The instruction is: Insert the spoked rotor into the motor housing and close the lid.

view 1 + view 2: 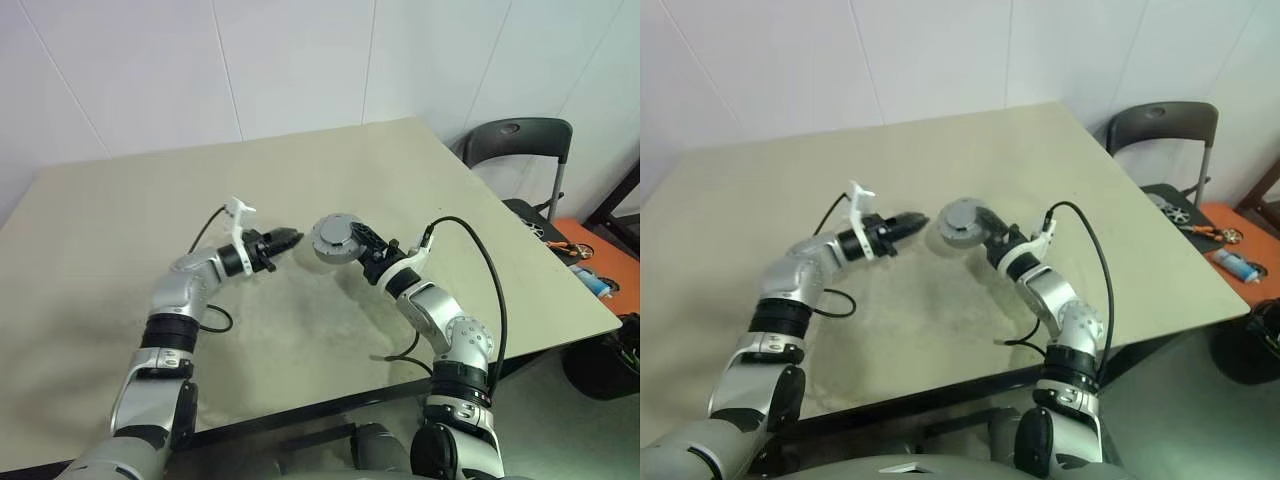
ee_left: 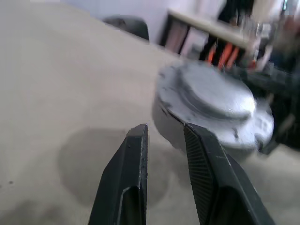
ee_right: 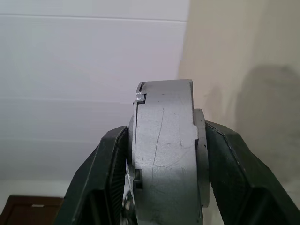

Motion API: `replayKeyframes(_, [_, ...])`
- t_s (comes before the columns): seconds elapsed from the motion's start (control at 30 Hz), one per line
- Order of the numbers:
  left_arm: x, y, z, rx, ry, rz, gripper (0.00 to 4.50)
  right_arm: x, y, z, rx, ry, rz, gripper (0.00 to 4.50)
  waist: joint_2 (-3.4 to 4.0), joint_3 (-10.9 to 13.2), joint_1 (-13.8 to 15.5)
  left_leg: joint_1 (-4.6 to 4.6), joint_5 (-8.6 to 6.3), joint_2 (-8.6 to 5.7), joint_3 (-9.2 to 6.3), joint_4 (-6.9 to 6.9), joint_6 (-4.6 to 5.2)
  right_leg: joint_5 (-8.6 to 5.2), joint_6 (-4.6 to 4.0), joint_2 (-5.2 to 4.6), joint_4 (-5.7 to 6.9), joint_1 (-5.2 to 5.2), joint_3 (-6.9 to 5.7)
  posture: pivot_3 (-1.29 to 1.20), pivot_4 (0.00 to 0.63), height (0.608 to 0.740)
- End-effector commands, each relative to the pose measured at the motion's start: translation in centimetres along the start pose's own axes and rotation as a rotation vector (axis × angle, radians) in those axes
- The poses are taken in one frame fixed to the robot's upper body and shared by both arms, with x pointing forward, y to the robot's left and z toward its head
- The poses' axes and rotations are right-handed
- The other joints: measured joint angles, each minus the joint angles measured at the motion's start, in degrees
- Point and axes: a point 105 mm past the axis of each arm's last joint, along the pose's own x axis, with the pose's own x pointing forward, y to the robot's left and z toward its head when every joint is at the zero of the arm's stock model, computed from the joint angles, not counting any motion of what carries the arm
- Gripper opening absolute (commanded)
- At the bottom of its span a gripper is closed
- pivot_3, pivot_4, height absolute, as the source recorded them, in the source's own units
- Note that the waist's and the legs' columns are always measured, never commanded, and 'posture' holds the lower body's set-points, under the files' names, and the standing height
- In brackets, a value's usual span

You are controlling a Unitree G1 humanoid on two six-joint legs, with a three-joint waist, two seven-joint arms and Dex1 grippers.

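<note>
Grey metal fills the grip of the right tool [image 1: 352, 243]: its two black fingers [image 3: 110, 173] press on the flat faces of the motor housing [image 1: 335, 238], a short grey cylinder held up clear of the beige worktop [image 1: 120, 230]. In the right wrist view the housing stands edge-on between the fingers, with a stepped boss on one face and a small notch at its rim. Whether the lid is already on it, I cannot tell.

From the housing, the right arm runs back toward the near edge of the worktop, forearm angled up and inward, wrist roughly level, a black cable looping off it.

The left tool [image 1: 290, 238] sits just beside the housing on the robot's left, pointing at it, about level with it and also raised off the worktop. Its fingers [image 2: 129, 178] stand a narrow gap apart with nothing between them; the left wrist view shows the housing's raised round face beyond the tips, close but not touching. The left forearm reaches in from the near left, elbow bent, with a white bracket on the wrist.

A dark chair [image 1: 515, 145] stands well beyond the housing, past the worktop's far right corner.
</note>
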Motion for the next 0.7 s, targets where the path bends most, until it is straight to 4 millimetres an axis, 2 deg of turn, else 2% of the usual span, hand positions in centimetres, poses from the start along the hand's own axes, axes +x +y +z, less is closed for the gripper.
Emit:
replayKeyframes(0.03, [-1.7,-0.1,6.1,-0.061,-0.186,-0.005,1.31,1.2,3.6,-0.6,-0.015,0.02,0.135,2.13,0.0,0.0,0.0,0.01,0.0,0.0,0.0,0.0,0.0,0.0,0.0,0.0,0.01,0.0,0.0,0.0,0.0,0.74])
replayKeyframes(0.1, [-3.1,0.8,7.9,-0.125,-0.263,0.037,1.31,1.5,3.5,-0.6,-0.014,0.025,0.13,2.13,0.0,0.0,-0.2,0.01,0.0,0.0,0.0,0.03,0.0,0.0,0.0,0.0,0.03,0.0,0.0,0.0,0.0,0.74])
replayKeyframes(0.17, [-4.1,1.8,8.4,-0.165,-0.308,0.095,1.31,1.9,3.7,-0.7,-0.011,0.034,0.137,2.13,0.01,0.0,-0.2,0.04,0.0,0.0,0.0,0.04,0.0,0.0,0.01,0.0,0.04,0.0,0.0,0.0,0.0,0.74])
replayKeyframes(0.27, [-4.9,2.9,7.6,-0.216,-0.321,0.17,1.31,2.6,4.3,-1.0,-0.011,0.052,0.155,2.13,0.01,0.0,0.0,0.05,0.0,0.0,0.0,0.03,-0.01,0.0,0.0,0.0,0.06,0.01,0.0,0.0,0.0,0.74])
replayKeyframes(0.33, [-5.6,3.7,6.0,-0.303,-0.345,0.214,1.31,3.4,5.0,-1.4,-0.009,0.065,0.175,2.13,0.01,0.0,0.0,0.05,0.01,0.0,0.0,0.04,-0.02,0.01,0.0,-0.01,0.06,0.01,0.0,0.0,0.0,0.74])
replayKeyframes(0.43, [-6.4,4.8,3.5,-0.376,-0.355,0.296,1.87,4.0,5.7,-1.7,-0.012,0.079,0.194,2.13,0.01,0.0,0.0,0.05,0.02,0.0,0.0,0.03,-0.03,0.01,-0.01,-0.01,0.07,0.01,0.0,0.0,0.0,0.74])
replayKeyframes(0.53, [-6.9,5.1,1.0,-0.438,-0.347,0.33,2.82,4.4,5.9,-1.8,-0.015,0.089,0.196,2.13,0.01,0.0,0.0,0.05,0.02,0.0,0.0,0.03,-0.04,0.02,-0.01,-0.01,0.08,0.0,0.0,0.0,0.0,0.74])
replayKeyframes(0.63, [-7.0,4.6,-0.1,-0.497,-0.34,0.309,3.93,4.6,6.0,-1.9,-0.017,0.096,0.197,2.13,0.0,0.0,0.0,0.03,0.03,0.0,0.0,0.04,-0.05,0.02,-0.02,-0.01,0.07,0.0,-0.01,0.0,0.0,0.74])
replayKeyframes(0.7, [-6.4,3.2,-0.7,-0.545,-0.302,0.237,4.48,4.7,6.1,-2.1,-0.023,0.107,0.199,2.13,0.01,0.0,0.0,0.03,0.03,0.0,0.0,0.05,-0.05,0.02,-0.02,-0.01,0.09,0.0,-0.01,0.0,0.0,0.74])
